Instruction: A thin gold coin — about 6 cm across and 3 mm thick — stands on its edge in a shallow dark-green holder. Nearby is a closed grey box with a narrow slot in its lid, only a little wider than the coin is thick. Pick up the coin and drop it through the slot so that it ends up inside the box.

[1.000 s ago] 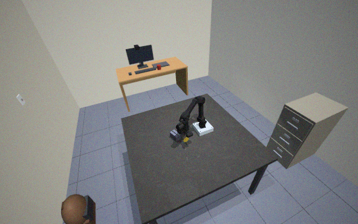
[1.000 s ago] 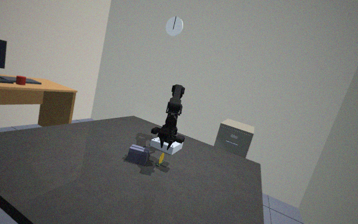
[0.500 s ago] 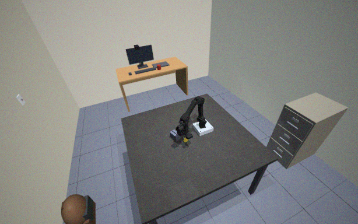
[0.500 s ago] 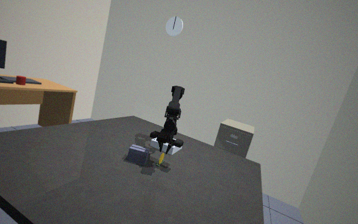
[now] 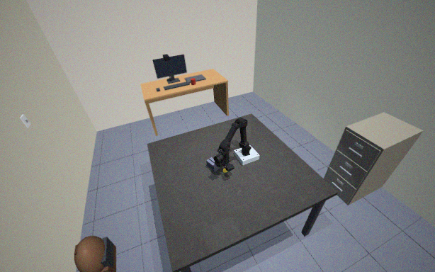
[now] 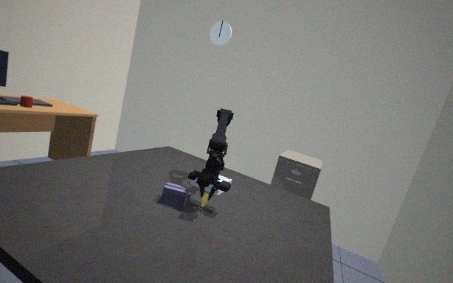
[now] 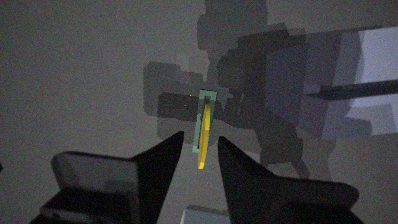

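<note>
The gold coin [image 5: 225,171] [image 6: 204,200] [image 7: 204,142] stands on edge in the shallow green holder [image 7: 208,93], seen nearly edge-on in the wrist view. My gripper [image 6: 206,197] [image 7: 201,138] is partly open and points down over the coin. In the wrist view one fingertip is on each side of the coin, with a gap on both sides and nothing held. The closed grey box [image 5: 210,163] [image 6: 174,196] [image 7: 285,85] stands beside the holder, to its right in the wrist view. The dark slot [image 7: 360,91] in its lid runs roughly crosswise to the coin there.
The arm's white base [image 5: 246,156] [image 6: 225,181] is on the dark table [image 5: 202,212] [image 6: 122,236], behind the coin in the exterior view. The box rises close beside the gripper. A wooden desk [image 5: 202,85] and a filing cabinet [image 5: 383,152] stand away from the table.
</note>
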